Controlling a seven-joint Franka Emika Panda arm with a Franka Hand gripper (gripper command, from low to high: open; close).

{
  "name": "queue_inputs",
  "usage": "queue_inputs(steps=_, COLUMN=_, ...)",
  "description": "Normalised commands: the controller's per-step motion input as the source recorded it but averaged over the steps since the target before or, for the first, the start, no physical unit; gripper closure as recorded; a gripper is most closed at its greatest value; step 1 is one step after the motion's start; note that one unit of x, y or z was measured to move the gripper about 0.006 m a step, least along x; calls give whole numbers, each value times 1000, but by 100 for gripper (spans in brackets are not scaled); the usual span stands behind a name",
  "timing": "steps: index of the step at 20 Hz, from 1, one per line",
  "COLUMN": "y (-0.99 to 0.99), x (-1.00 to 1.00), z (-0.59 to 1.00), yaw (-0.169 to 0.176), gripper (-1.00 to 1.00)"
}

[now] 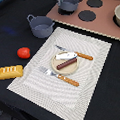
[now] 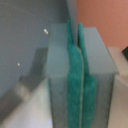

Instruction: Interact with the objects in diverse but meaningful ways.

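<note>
Yellow bread loaf (image 1: 10,72), long axis roughly left-right, slightly tilted.

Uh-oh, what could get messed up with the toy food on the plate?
The sausage and the pale silvery piece lie touching on the small plate, so grabbing one might drag the other off. The fork and knife hug the plate and might get bumped. The end effector looks shut.

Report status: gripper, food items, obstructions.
Gripper shut, holding a grey-blue pot by its rim. Sausage and silvery piece on plate; tomato, bread beside mat. No obstruction seen.
</note>
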Motion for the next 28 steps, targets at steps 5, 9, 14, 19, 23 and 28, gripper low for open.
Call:
queue_inputs(steps=5, y=-38, x=-96, z=-54, yaw=0, gripper=-100)
queue_inputs(steps=9, y=-39, x=-6, z=-55, yaw=0, gripper=-100)
queue_inputs(steps=14, y=-23, x=-1, z=326, yaw=-1, gripper=-100)
queue_inputs(steps=19, y=-3, x=9, z=1000, yaw=-34, gripper=-100)
queue_inputs(steps=23, y=-273, x=195, z=974, yaw=-18, gripper=-100)
queue_inputs(steps=28, y=-698, x=193, z=498, yaw=0, gripper=-100)
